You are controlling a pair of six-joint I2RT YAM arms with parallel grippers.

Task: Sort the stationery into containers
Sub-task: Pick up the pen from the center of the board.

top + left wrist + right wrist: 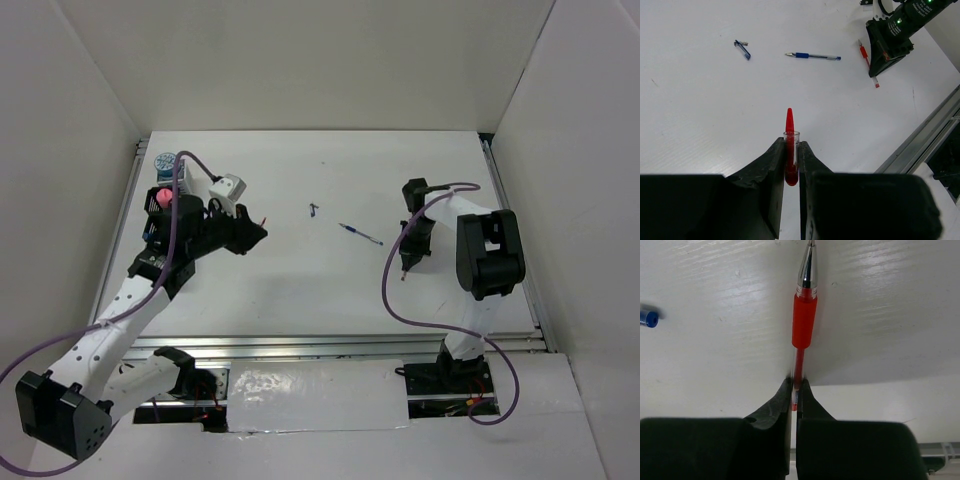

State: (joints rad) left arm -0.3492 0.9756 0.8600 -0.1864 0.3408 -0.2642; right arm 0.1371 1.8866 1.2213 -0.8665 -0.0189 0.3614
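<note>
Red pen [804, 320]: pinched by its clear barrel in the right gripper [795, 389], which is closed tight on it; the long axis runs straight out past the fingertips
Red pen's place: just right of the blue pen [360, 234], at the white bench [330, 290]
Left gripper [791, 150]: narrow, clamped on the short red piece [789, 122], left of the blue pen
Containers [152, 208]: well left of the blue pen, beyond the left gripper; probably a long carry for the right arm

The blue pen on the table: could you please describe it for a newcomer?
On the white table, look near the middle. The blue pen lies flat there. Unlike the tiny blue piece nearby, it is long, with a blue grip.
</note>
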